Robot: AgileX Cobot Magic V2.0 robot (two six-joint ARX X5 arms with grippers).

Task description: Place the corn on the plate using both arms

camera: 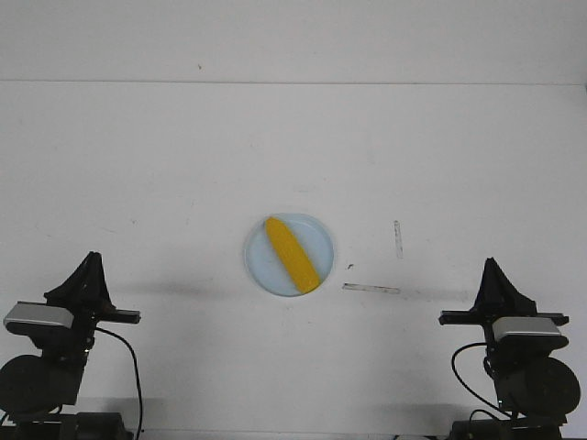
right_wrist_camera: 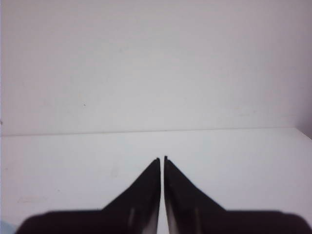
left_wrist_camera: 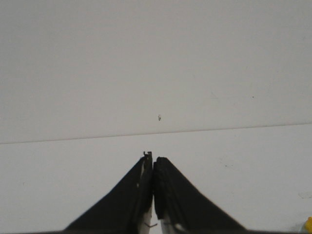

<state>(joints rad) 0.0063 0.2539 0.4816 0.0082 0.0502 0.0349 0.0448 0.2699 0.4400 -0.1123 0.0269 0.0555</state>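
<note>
White table (camera: pixel 165 165), corn (camera: pixel 293 254) on plate (camera: pixel 316 236); plate's near rim partly hidden.

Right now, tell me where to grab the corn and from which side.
Take the corn at its thick middle, coming straight down from above. It lies flat and diagonal across the plate, so set the tool's fingers across its width, square to its long axis. The tapered tip would probably slip.

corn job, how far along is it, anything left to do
Looks done: the corn lies diagonally on the plate. Nothing is in hand: the left gripper and right gripper are both shut, empty and back at the table's near corners. Nothing visible is left.
</note>
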